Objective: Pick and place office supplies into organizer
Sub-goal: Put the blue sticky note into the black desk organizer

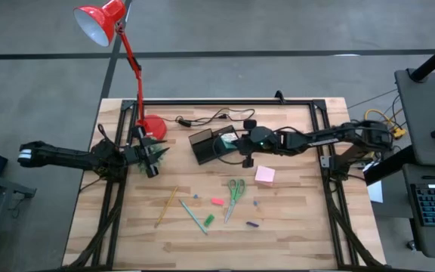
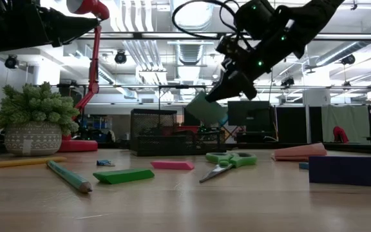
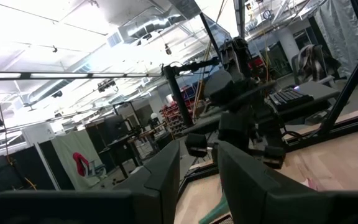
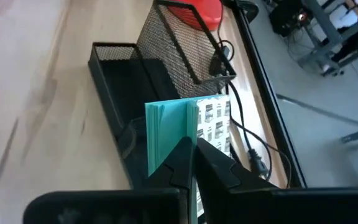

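My right gripper [image 4: 191,163] is shut on a note cube [image 4: 169,134] that has a teal face and a white side with rows of small dark grey marks. It holds the cube in the air over the black mesh organizer [image 4: 166,68], which stands at the table's far middle [image 1: 206,145]. The low view shows the cube [image 2: 206,108] well above the table. Green-handled scissors [image 1: 235,191], a pink pad [image 1: 264,175], a yellow pencil [image 1: 166,206], a green pen [image 1: 192,217] and small coloured pieces lie flat on the wood. My left gripper [image 1: 151,165] waits open at the left, beside the lamp base. My right gripper pinches the cube near one corner [image 4: 188,140], where the teal face meets the marked side, between its two fingers. The fingers slant down from the table's right side. The cube hangs tilted below the fingertips [image 2: 227,87], clear of the table and the organizer.
A red desk lamp stands on its round base [image 1: 154,127] at the far left, its black cable [image 1: 210,119] running behind the organizer. A potted plant [image 2: 34,119] sits by my left gripper. A black frame [image 1: 225,102] borders the table. Bare wood lies along the near edge.
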Controlling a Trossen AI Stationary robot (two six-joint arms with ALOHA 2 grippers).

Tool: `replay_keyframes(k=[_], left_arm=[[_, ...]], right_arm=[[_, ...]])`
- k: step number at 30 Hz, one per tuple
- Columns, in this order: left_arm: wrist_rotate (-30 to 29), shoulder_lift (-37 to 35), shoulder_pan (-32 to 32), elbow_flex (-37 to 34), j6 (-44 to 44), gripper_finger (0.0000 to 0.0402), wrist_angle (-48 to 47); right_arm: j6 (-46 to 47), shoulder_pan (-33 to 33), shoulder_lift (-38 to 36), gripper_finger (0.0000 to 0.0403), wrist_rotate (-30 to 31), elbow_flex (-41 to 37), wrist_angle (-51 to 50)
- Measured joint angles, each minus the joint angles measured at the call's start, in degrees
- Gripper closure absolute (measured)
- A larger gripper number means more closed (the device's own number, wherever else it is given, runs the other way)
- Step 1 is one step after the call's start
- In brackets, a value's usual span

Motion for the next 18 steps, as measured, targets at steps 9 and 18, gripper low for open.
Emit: replay_keyframes(k=[9,18], left_arm=[[0.00,0.01,0.01,0.00,0.01,0.0306,0.00],[0.00,0.04,0.02,0.00,0.00,0.0306,0.04]], right_arm=[[-4.44,-0.17,3.63,0.0394,0.50,0.02,4.33],[-7.60,-0.78,3.87,0.0394,3.79,0.02,4.80]])
